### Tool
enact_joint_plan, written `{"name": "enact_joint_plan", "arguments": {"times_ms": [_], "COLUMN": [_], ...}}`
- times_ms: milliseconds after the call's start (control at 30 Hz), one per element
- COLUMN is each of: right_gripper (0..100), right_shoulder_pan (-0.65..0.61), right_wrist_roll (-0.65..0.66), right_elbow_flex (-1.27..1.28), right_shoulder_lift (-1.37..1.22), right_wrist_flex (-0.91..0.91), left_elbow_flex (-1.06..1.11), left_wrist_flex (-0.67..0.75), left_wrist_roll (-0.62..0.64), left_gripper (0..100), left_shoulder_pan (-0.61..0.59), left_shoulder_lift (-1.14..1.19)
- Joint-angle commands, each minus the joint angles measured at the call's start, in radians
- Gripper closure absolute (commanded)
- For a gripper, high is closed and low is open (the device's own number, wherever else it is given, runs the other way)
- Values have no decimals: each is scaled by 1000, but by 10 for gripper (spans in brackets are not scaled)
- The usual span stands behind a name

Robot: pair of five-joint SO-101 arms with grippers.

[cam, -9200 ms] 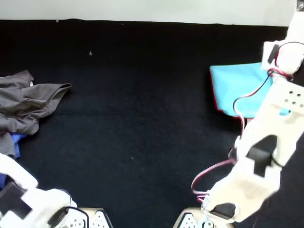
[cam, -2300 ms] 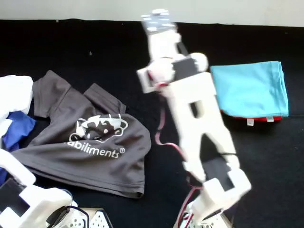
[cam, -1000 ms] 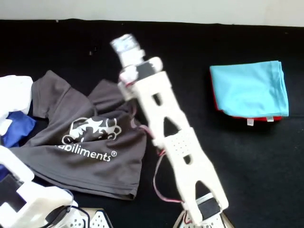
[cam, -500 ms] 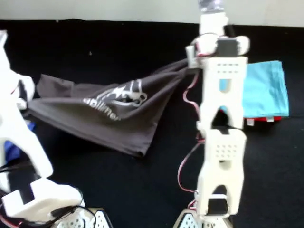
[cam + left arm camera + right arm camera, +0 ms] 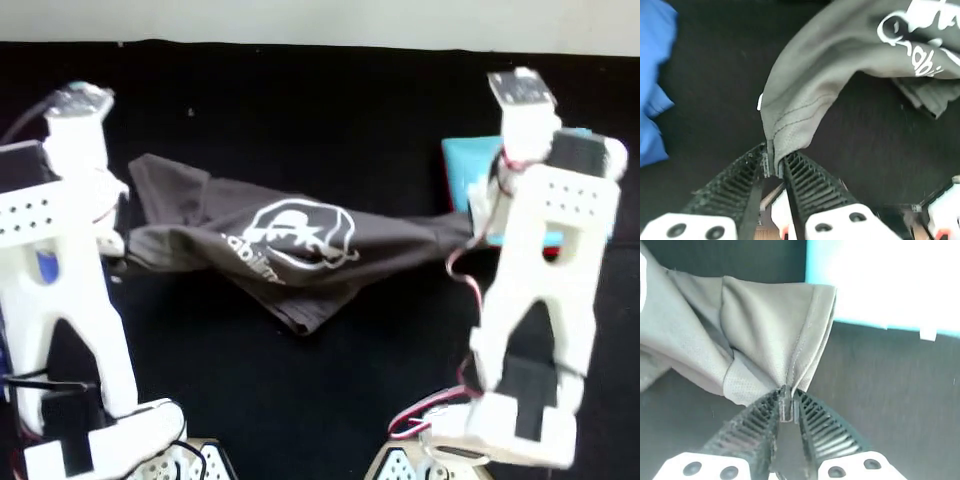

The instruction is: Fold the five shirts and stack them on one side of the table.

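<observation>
A dark grey shirt (image 5: 290, 245) with a white print hangs stretched above the black table between both arms. My left gripper (image 5: 772, 167) is shut on a bunched hem of the grey shirt (image 5: 840, 55) at its left end (image 5: 118, 240). My right gripper (image 5: 788, 407) is shut on a folded edge of the grey shirt (image 5: 755, 340), at the right end (image 5: 478, 218) in the high view. A folded light blue shirt (image 5: 468, 170) lies at the right behind the right arm, with a red one under it. The light blue shirt (image 5: 880, 280) lies just past the right gripper.
A blue shirt (image 5: 655, 75) lies crumpled at the table's left side, mostly behind the left arm in the high view. The black table (image 5: 300, 100) is bare at the back and along the front middle. Both arm bases stand at the near edge.
The right gripper has carried its end of the grey shirt rightward toward the blue stack. The left arm has risen with the other end, and the shirt now hangs taut.
</observation>
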State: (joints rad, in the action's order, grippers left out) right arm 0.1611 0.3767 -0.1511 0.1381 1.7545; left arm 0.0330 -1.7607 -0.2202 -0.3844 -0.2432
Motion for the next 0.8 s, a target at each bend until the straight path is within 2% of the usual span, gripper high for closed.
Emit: {"name": "enact_joint_plan", "arguments": {"times_ms": [0,200,367,433,567,633,767], "right_gripper": [993,993,991,955,771,709,714], "right_shoulder_pan": [65,148,182,137,13,-74,-252], "right_wrist_roll": [43,58,61,81,89,87,-28], "right_elbow_flex": [147,329,340,340,321,265,125], "right_shoulder_lift": [173,306,358,367,397,409,380], "right_wrist_flex": [5,5,5,5,5,-7,-148], "left_elbow_flex": [113,268,246,214,142,122,113], "left_wrist_flex": [-3,-3,-3,-3,-3,-3,-2], "left_wrist_roll": [2,-21,-81,-104,-133,-158,-170], "left_gripper": [992,992,992,992,992,992,991], "left_shoulder_pan": [12,-12,-153,-213,-328,-366,-395], "left_shoulder_lift": [-53,-62,-62,-62,-62,-54,-53]}}
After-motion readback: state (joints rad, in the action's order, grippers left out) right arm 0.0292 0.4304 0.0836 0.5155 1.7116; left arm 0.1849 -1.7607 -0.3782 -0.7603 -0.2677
